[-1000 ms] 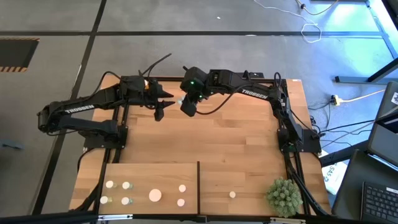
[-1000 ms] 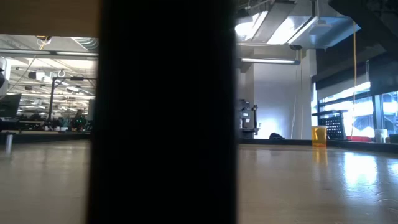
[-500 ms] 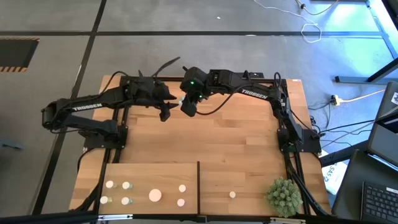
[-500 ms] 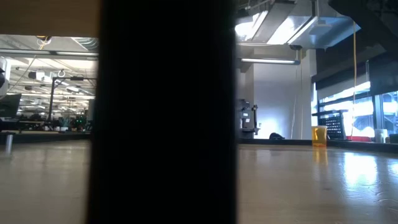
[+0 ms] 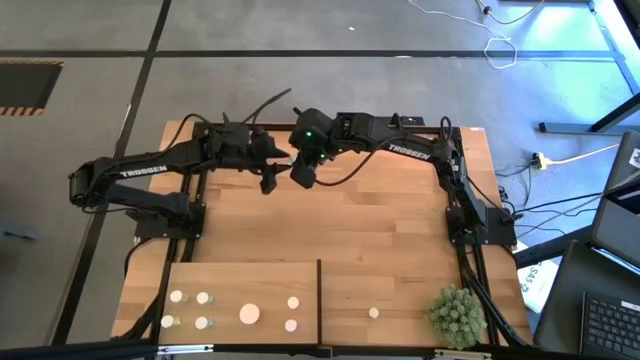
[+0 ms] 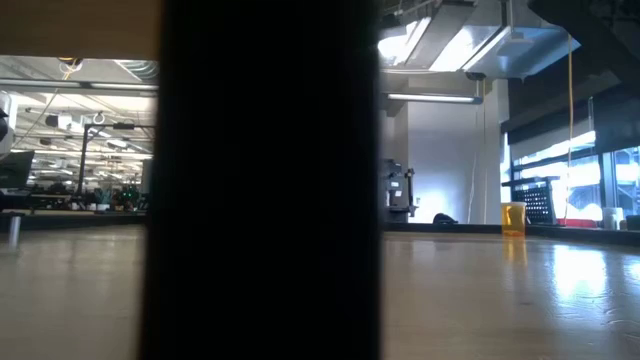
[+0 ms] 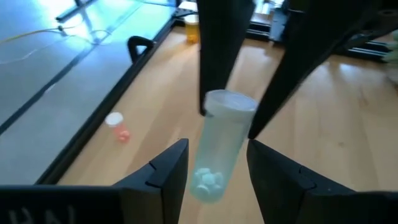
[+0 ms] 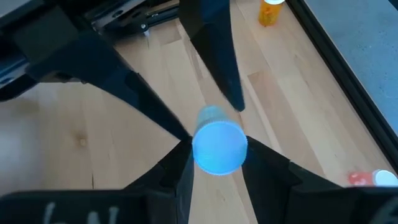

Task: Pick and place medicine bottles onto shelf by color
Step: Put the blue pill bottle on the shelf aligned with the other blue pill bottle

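both dark arms reach in from opposite sides and meet near the far middle of the worktop [image 5: 330, 225], seen from overhead. the left arm stretches rightward, its pincer [image 5: 268, 181] pointing at its partner. the right arm bends across from the far right corner, its pincer [image 5: 302, 172] angled down just beside the left one. wrist cameras show a pale bottle [image 7: 217, 146] passing between them: the right pincer's fingers [image 8: 273, 163] clamp its capped end, while the left pincer's fingers [image 8: 217, 56] flank the lower body, contact unclear.
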